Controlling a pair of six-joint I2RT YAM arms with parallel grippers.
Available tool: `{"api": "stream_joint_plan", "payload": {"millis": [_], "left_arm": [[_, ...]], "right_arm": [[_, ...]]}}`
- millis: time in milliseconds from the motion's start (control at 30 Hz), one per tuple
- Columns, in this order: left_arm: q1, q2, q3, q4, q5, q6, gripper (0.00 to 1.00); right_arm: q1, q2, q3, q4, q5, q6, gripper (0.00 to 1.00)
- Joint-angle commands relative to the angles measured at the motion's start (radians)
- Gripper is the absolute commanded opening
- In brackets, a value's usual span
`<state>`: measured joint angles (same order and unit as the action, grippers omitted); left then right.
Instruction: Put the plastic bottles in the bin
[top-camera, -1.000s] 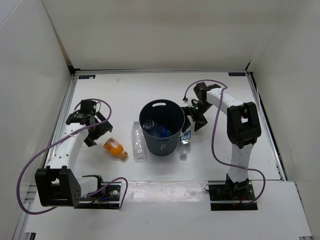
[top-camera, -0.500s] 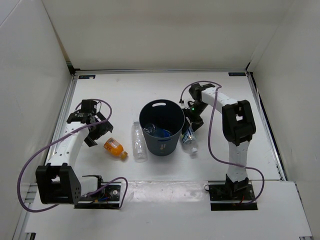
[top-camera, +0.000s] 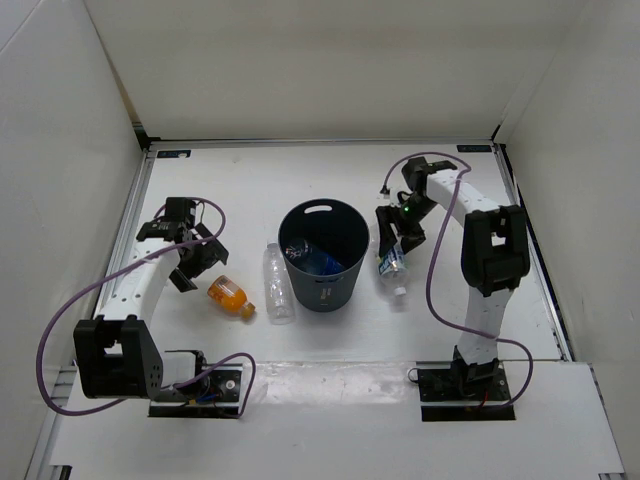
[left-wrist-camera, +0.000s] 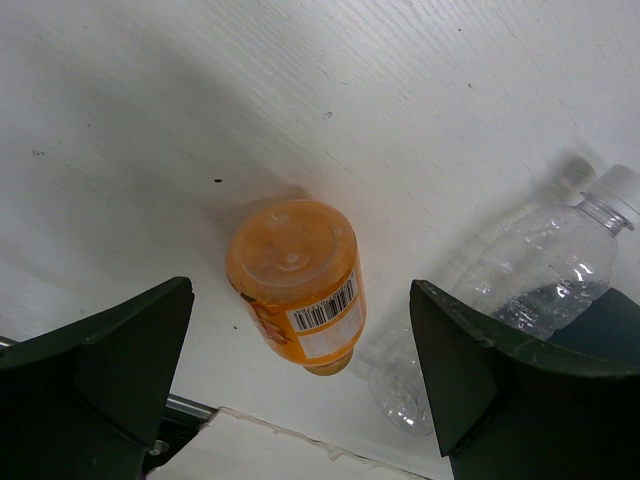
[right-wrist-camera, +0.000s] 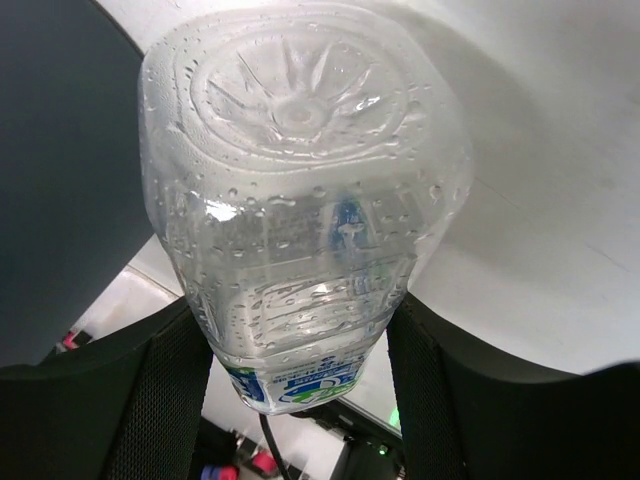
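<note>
One bottle (right-wrist-camera: 300, 200) is clamped in the right gripper (top-camera: 392, 238), bin (top-camera: 330, 290) just beside it; slick plastic may slip, or an early release miss.

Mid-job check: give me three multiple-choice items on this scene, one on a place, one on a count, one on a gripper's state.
1. Where is the orange bottle?
A) on the table, left of the bin
B) inside the bin
C) in a gripper

2. How many bottles lie loose on the table?
A) none
B) two
C) four

3. The right gripper is:
A) open and empty
B) shut on nothing
C) shut on the labelled bottle

Key:
1 A: the top view shows it lying on the table, with the clear bottle between it and the bin.
2 B: only the orange and clear ones lie free.
3 C: the wrist view shows both fingers pressed to its sides.
</note>
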<state>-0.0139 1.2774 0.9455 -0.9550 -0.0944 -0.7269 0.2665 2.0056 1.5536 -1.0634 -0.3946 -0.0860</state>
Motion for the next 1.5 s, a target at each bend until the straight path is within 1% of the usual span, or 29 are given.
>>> {"api": "stream_joint_plan", "payload": {"millis": [0, 67, 167, 200, 233, 267, 300, 333, 367, 400, 433, 467, 533, 567, 600, 700, 733, 767, 833, 867, 900, 933, 967, 1000, 1033, 1133, 1233, 1367, 1467], "left_arm": [[0.006, 0.003, 0.035, 0.021, 0.010, -0.009, 1.00], [0.006, 0.003, 0.036, 0.019, 0.013, -0.009, 1.00], [0.006, 0.008, 0.042, 0.018, 0.013, -0.008, 1.00], [0.005, 0.008, 0.042, 0.021, 0.013, -0.009, 1.00], [0.006, 0.013, 0.045, 0.019, 0.013, -0.008, 1.00], [0.006, 0.010, 0.047, 0.018, 0.013, -0.008, 1.00], [0.006, 0.011, 0.050, 0.018, 0.012, -0.008, 1.00], [0.006, 0.013, 0.053, 0.018, 0.012, -0.008, 1.00], [0.006, 0.017, 0.056, 0.018, 0.012, -0.011, 1.00], [0.005, 0.020, 0.058, 0.015, 0.010, -0.009, 1.00], [0.005, 0.020, 0.058, 0.021, 0.010, -0.014, 1.00], [0.000, 0.022, 0.056, 0.018, 0.009, -0.014, 1.00], [-0.003, 0.023, 0.056, 0.021, 0.004, -0.016, 1.00], [-0.006, 0.026, 0.058, 0.018, 0.008, -0.019, 1.00], [-0.008, 0.027, 0.055, 0.018, 0.005, -0.016, 1.00], [-0.008, 0.034, 0.068, 0.012, 0.002, -0.011, 1.00], [-0.006, 0.034, 0.072, 0.010, 0.002, -0.006, 1.00], [-0.008, 0.031, 0.076, 0.006, -0.001, -0.003, 1.00], [-0.009, 0.034, 0.084, -0.002, -0.002, 0.001, 1.00], [-0.009, 0.034, 0.088, -0.001, -0.002, 0.000, 1.00], [-0.008, 0.036, 0.087, -0.007, -0.001, 0.000, 1.00], [-0.008, 0.036, 0.090, -0.005, 0.001, 0.000, 1.00], [-0.008, 0.036, 0.093, -0.007, 0.002, 0.001, 1.00], [-0.011, 0.039, 0.096, -0.016, 0.004, 0.003, 1.00], [-0.009, 0.039, 0.099, -0.022, 0.005, 0.004, 1.00], [-0.017, 0.033, 0.116, -0.028, 0.010, 0.009, 1.00], [-0.034, 0.007, 0.092, -0.019, 0.009, 0.000, 1.00], [-0.052, -0.035, 0.046, -0.033, 0.028, -0.029, 1.00], [-0.054, -0.043, 0.059, -0.074, 0.047, -0.017, 1.00]], "right_arm": [[-0.033, -0.087, 0.029, -0.015, 0.026, 0.000, 0.00], [-0.071, -0.117, 0.049, -0.021, 0.023, -0.007, 0.00], [-0.136, -0.158, 0.088, -0.030, -0.076, -0.043, 0.00], [-0.171, -0.185, 0.091, -0.027, -0.154, -0.049, 0.00], [-0.185, -0.197, 0.106, -0.021, -0.173, -0.049, 0.00], [-0.231, -0.212, 0.120, -0.006, -0.188, -0.047, 0.00], [-0.243, -0.270, 0.123, 0.023, -0.248, -0.041, 0.00], [-0.253, -0.295, 0.123, 0.048, -0.266, -0.034, 0.00], [-0.304, -0.348, 0.109, 0.112, -0.280, -0.021, 0.00], [-0.314, -0.407, 0.100, 0.193, -0.317, 0.021, 0.00], [-0.320, -0.435, 0.094, 0.235, -0.331, 0.035, 0.00], [-0.319, -0.486, 0.088, 0.320, -0.326, 0.046, 0.00], [-0.284, -0.563, 0.094, 0.410, -0.317, 0.068, 0.00], [-0.273, -0.573, 0.105, 0.448, -0.311, 0.074, 0.00], [-0.224, -0.583, 0.112, 0.480, -0.306, 0.121, 0.00], [-0.188, -0.626, 0.129, 0.564, -0.313, 0.201, 0.00], [-0.144, -0.657, 0.129, 0.585, -0.314, 0.212, 0.00], [-0.130, -0.671, 0.114, 0.658, -0.323, 0.219, 0.00], [-0.046, -0.712, 0.096, 0.707, -0.323, 0.201, 0.00], [0.005, -0.761, 0.044, 0.776, -0.316, 0.186, 0.00], [0.032, -0.774, 0.024, 0.795, -0.297, 0.120, 0.00], [0.084, -0.789, 0.002, 0.810, -0.285, 0.099, 0.00], [0.136, -0.827, -0.057, 0.847, -0.255, 0.024, 0.00], [0.160, -0.838, -0.078, 0.856, -0.247, 0.003, 0.00], [0.213, -0.843, -0.117, 0.861, -0.244, -0.014, 0.00], [0.235, -0.826, -0.106, 0.841, -0.286, -0.055, 0.00], [0.206, -0.776, -0.058, 0.737, -0.338, -0.017, 0.00], [0.172, -0.729, -0.027, 0.700, -0.365, -0.058, 0.00], [0.154, -0.685, 0.011, 0.642, -0.391, -0.078, 0.00]]}}
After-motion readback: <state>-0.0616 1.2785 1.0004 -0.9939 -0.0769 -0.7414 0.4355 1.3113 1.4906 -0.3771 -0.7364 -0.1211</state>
